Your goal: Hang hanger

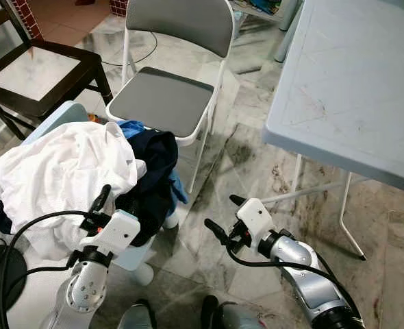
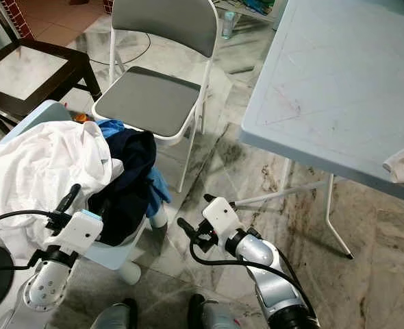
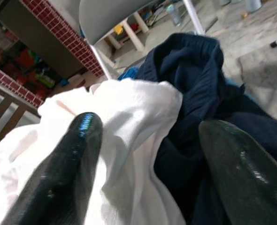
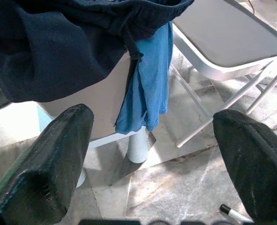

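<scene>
A marble-tiled room holds a grey folding chair [image 1: 168,96] and pale blue table [image 1: 352,89]; both grippers, left gripper [image 1: 106,205] and right gripper [image 1: 222,216], hover spread wide and empty beside a plastic chair heaped with laundry, seemingly poised to search, no hanger visible.

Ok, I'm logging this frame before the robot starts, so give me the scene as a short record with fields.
left gripper: open, at the laundry pile, holding nothing
right gripper: open, above the floor, holding nothing
white garment: on top of the pile
dark navy garment: beside the white one, draped over the plastic chair's edge
blue cloth: hanging down the plastic chair's side
folding chair: behind the pile, seat bare
table: on the robot's right
hanger: none made out
</scene>
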You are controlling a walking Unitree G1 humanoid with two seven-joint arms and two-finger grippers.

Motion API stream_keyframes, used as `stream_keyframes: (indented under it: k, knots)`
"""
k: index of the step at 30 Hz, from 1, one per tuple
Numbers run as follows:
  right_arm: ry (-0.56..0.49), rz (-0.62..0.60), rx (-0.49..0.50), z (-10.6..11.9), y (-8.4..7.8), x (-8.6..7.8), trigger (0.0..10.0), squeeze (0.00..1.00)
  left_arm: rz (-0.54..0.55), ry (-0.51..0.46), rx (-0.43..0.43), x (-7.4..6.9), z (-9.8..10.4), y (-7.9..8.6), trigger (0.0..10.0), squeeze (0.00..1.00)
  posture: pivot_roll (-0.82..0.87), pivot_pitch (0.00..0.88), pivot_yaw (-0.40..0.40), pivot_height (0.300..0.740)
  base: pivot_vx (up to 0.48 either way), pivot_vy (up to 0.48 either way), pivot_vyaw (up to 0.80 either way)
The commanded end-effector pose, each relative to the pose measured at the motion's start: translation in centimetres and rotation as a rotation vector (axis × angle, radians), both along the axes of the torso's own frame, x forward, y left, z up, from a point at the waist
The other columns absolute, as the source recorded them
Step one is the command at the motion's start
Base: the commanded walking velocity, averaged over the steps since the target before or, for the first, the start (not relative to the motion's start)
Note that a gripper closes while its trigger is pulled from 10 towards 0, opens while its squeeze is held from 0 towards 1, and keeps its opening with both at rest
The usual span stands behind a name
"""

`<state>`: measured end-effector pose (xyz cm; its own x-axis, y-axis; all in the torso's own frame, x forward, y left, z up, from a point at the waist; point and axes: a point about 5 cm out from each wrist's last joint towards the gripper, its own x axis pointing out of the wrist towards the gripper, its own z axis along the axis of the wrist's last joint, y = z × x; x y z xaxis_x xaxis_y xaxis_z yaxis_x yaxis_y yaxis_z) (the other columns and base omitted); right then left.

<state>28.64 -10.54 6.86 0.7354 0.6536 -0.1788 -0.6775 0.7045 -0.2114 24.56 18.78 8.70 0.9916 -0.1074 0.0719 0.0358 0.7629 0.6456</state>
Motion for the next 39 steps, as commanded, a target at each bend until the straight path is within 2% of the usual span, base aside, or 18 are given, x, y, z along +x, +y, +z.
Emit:
stream_keyframes:
  k: [1, 2, 3, 4, 8, 9, 14, 15, 16, 17, 25, 27, 28, 34, 39]
  knots:
    - [0.016, 0.001, -0.009, -0.5, -0.2, -0.3, 10.0, 0.0, 0.019, 0.01, 0.006, -0.3, -0.2, 0.0, 10.0, 1.0, 0.21, 0.268, -0.099, 0.74, 0.0, 0.0, 0.0]
    - [0.016, 0.001, -0.009, -0.5, -0.3, -0.3, 10.0, 0.0, 0.023, 0.016, 0.004, -0.3, -0.2, 0.1, 10.0, 0.24, 0.21, 0.269, -0.1, 0.74, 0.0, 0.0, 0.0]
    - [0.016, 0.001, -0.009, -0.5, -0.3, -0.3, 10.0, 0.0, 0.031, 0.021, 0.005, -0.3, -0.3, 0.1, 10.0, 0.24, 0.21, 0.269, -0.1, 0.74, 0.0, 0.0, 0.0]
    - [0.017, 0.001, -0.01, -0.5, -0.3, -0.3, 10.0, 0.0, 0.038, 0.025, 0.005, -0.3, -0.3, 0.2, 10.0, 0.0, 0.21, 0.269, -0.098, 0.74, 0.0, 0.0, 0.0]
    - [0.019, 0.0, -0.009, -0.6, -0.3, -0.4, 10.0, 0.0, 0.06, 0.073, 0.002, 0.0, -1.0, 0.4, 10.0, 0.0, 0.21, 0.271, -0.097, 0.74, 0.0, 0.0, 0.0]
    - [0.019, -0.001, -0.008, -0.6, -0.2, -0.4, 10.0, 0.0, 0.06, 0.095, -0.003, 0.4, -1.4, 0.3, 10.0, 0.0, 0.2, 0.271, -0.096, 0.74, 0.0, 0.0, 0.0]
    - [0.019, 0.0, -0.007, -0.6, -0.2, -0.4, 10.0, 0.0, 0.061, 0.114, -0.012, 0.8, -1.6, 0.2, 10.0, 0.0, 0.2, 0.271, -0.094, 0.74, 0.0, 0.0, 0.0]
    - [0.019, -0.002, -0.007, -0.6, -0.2, -0.4, 10.0, 0.0, 0.075, 0.123, -0.016, 1.3, -1.8, 0.3, 1.7, 0.0, 0.2, 0.269, -0.092, 0.74, 0.0, 0.0, 0.0]
    - [0.019, -0.002, -0.007, -0.6, -0.2, -0.4, 10.0, 0.0, 0.075, 0.123, -0.016, 1.3, -1.8, 0.3, 1.7, 0.0, 0.2, 0.269, -0.092, 0.74, 0.0, 0.0, 0.0]
    - [0.018, -0.004, -0.007, -0.6, -0.2, -0.4, 10.0, 0.0, 0.086, 0.125, -0.014, 1.6, -1.8, 0.5, 0.0, 0.0, 0.2, 0.269, -0.092, 0.74, 0.0, 0.0, 0.0]
    - [0.019, -0.012, -0.009, -0.7, -0.4, -0.5, 10.0, 0.0, 0.125, 0.086, 0.018, 1.8, -1.3, 1.3, 0.0, 0.0, 0.19, 0.267, -0.088, 0.74, 0.0, 0.0, 0.0]
    - [0.019, -0.015, -0.012, -0.7, -0.5, -0.6, 10.0, 0.0, 0.124, 0.073, 0.022, 1.6, -1.1, 1.3, 4.0, 0.0, 0.19, 0.267, -0.086, 0.74, 0.0, 0.0, 0.0]
    - [0.019, -0.015, -0.012, -0.7, -0.5, -0.6, 10.0, 0.0, 0.126, 0.064, 0.02, 1.5, -1.1, 1.3, 10.0, 0.0, 0.19, 0.266, -0.086, 0.74, 0.0, 0.0, 0.0]
    - [0.018, -0.015, -0.016, -0.8, -0.5, -0.5, 10.0, 0.0, 0.144, 0.053, 0.037, 0.3, -1.1, 2.0, 10.0, 0.0, 0.2, 0.267, -0.087, 0.74, 0.0, 0.0, 0.0]
    - [0.019, -0.008, -0.018, -0.8, -0.3, -0.5, 10.0, 0.0, 0.169, 0.056, 0.047, 0.3, -1.2, 2.8, 10.0, 0.0, 0.21, 0.265, -0.089, 0.74, 0.0, 0.0, 0.0]
